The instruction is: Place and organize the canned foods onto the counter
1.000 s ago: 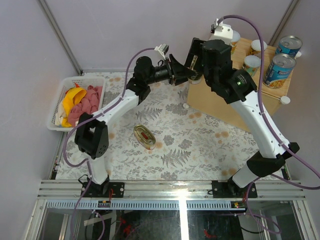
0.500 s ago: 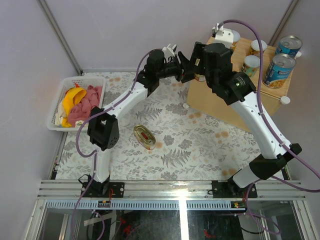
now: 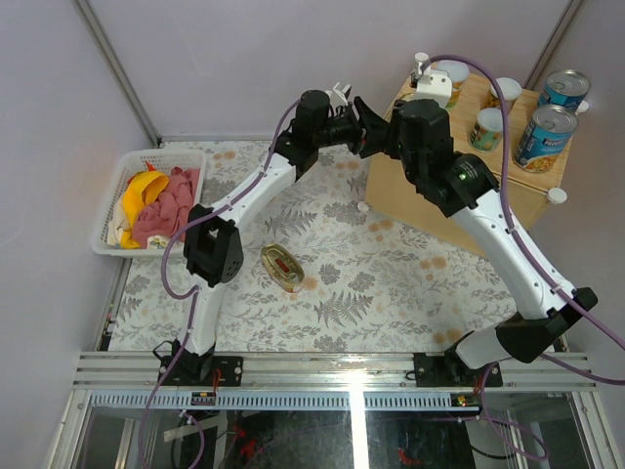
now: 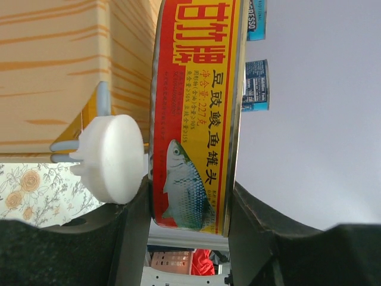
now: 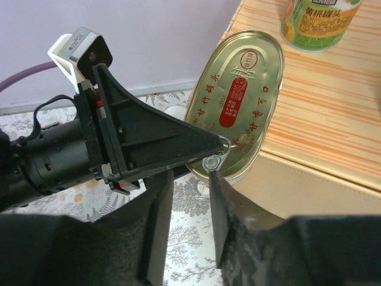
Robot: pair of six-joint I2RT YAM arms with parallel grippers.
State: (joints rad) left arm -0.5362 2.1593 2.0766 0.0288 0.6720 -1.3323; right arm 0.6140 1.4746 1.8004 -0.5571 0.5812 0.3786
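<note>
**Oval tin clamped at corner, top view blocked**

Left gripper (image 4: 190, 208) jaws were clenched on the oval gold tin (image 5: 238, 101), pinching its flat faces. The tin sat at a corner of the bamboo-grain surface (image 5: 321, 113), just beside the white corner cap (image 4: 113, 158). It lay partly over that surface and partly overhanging; contact with the top was unclear. Right gripper (image 5: 189, 177) jaws were parted and gripped nothing, tips just beside the overhanging rim. From the top camera both wrists hid the tin. A green-labelled can (image 5: 318, 21) on the surface was cut off by the frame. A blue-labelled can (image 4: 256, 86) was mostly hidden behind the tin. A second oval tin (image 3: 281, 266) lay on the floral cloth (image 3: 391, 283), well apart from the surface.
</note>
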